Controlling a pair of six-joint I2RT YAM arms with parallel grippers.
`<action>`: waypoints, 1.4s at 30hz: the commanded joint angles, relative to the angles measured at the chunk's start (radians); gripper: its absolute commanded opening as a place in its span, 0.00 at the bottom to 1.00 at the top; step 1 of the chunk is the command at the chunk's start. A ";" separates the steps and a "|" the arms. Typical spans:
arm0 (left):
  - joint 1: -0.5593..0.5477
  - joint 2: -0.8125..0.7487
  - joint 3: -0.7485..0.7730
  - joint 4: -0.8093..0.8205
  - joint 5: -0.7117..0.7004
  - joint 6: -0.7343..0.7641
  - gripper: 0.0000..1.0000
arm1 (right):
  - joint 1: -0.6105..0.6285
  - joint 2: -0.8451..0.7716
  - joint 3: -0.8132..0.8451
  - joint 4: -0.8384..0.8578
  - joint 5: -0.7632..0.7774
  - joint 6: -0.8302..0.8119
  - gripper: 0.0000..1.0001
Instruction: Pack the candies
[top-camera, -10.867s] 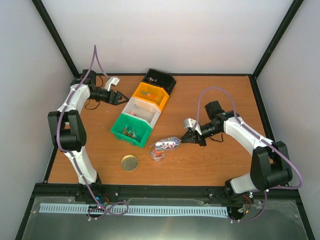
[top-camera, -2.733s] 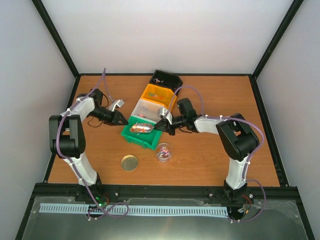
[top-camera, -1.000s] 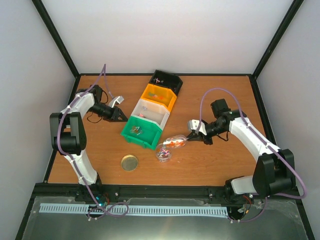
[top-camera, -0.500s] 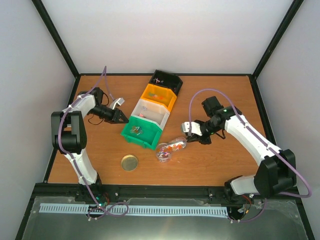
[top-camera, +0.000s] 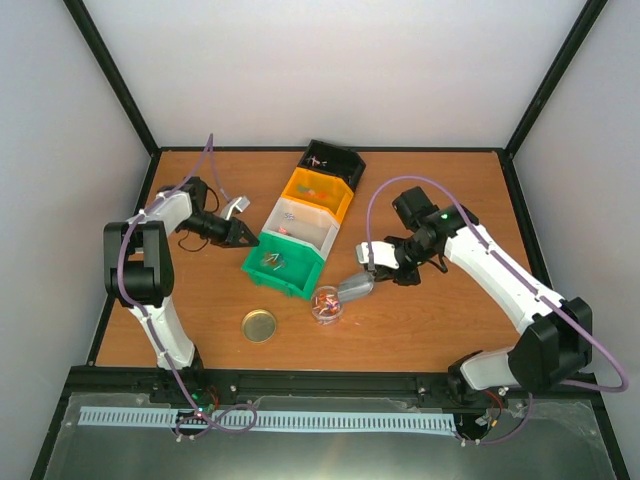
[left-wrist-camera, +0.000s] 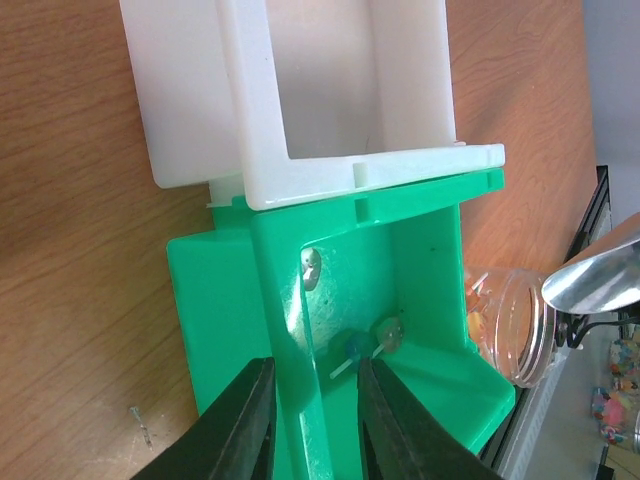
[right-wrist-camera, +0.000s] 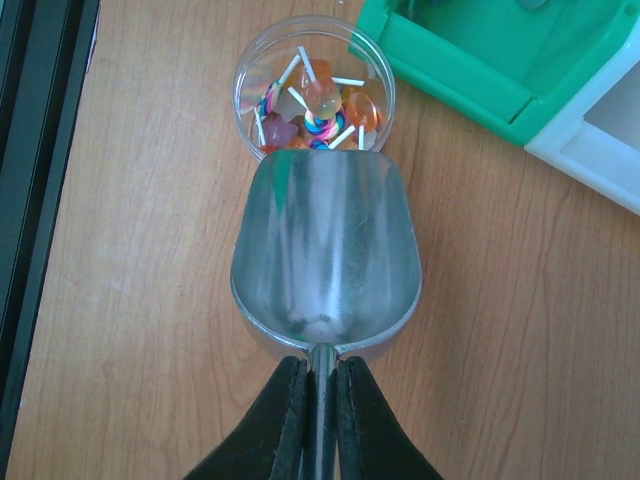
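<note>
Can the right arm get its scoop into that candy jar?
Probably yes: the scoop hangs at the open mouth of the jar, the lid lies aside, nothing stands between. The fit may be tight.

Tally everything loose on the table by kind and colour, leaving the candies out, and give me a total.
Green bin: 1
White bin: 1
Orange bin: 1
Black bin: 1
Clear jar: 1
Gold lid: 1
Metal scoop: 1
Total: 7

light: bright, even | shadows: soft | glare: scoop (right-wrist-camera: 325, 260) | focus: sharp
</note>
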 joint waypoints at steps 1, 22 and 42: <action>0.008 0.019 -0.008 0.037 0.029 -0.009 0.26 | 0.007 -0.003 0.061 -0.045 0.028 0.042 0.03; -0.003 -0.032 -0.156 0.171 -0.030 -0.117 0.25 | 0.199 0.447 0.487 0.083 0.098 0.683 0.03; -0.016 -0.105 -0.257 0.292 -0.097 -0.214 0.23 | 0.324 0.667 0.559 0.125 0.322 0.748 0.03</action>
